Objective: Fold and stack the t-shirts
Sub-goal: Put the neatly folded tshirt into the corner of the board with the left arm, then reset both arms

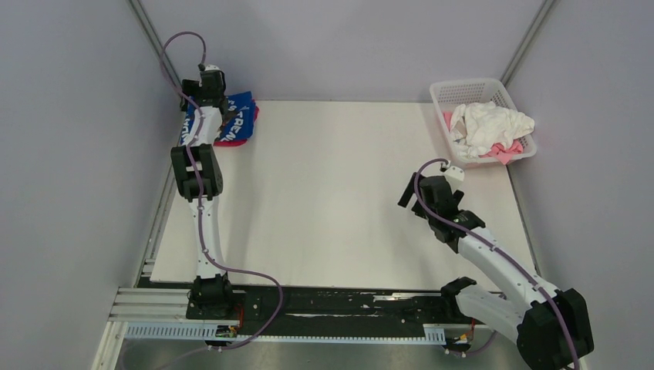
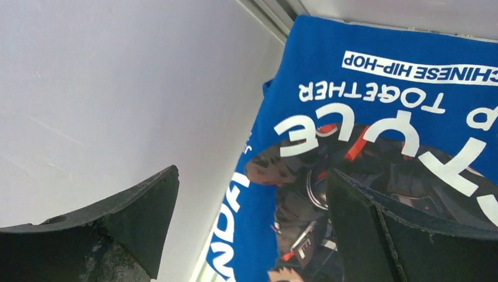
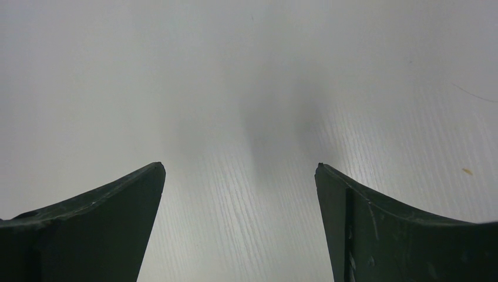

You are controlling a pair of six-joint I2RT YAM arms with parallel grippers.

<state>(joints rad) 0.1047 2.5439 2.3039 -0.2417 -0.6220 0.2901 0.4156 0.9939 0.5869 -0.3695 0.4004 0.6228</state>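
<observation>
**Two tees stacked, basket not yet emptied**

Roughly halfway, by my read. The royal-blue t-shirt (image 1: 241, 117) lies folded in the far-left corner of the table (image 1: 332, 193), graphic and white lettering face up. It sits on top of the magenta t-shirt (image 1: 231, 141), which only shows as a strip along the near side of the blue one. I can't tell how neat the magenta fold is, since most of it is covered. So that's a stack of two, apparently done.

My left gripper (image 2: 249, 176) hovers over the left edge of that stack with its jaws spread and nothing between them. In the left wrist view the blue cloth lies flat below the fingers, not pinched. It looks like a release or a last pat-down, though that's a guess.

My right gripper (image 3: 239, 167) is also wide open and empty, over bare tabletop towards the right side, near the basket but apart from it.

What's left: the white plastic basket (image 1: 463, 89) in the far-right corner holds a crumpled white t-shirt (image 1: 490, 123) with a pale pink t-shirt (image 1: 505, 152) bunched under and beside it. Neither is folded. I can't count exactly how many garments are in there.

The middle of the table has no shirt spread on it, so the next fold isn't started. Likely next is my right arm pulling one from the basket.
</observation>
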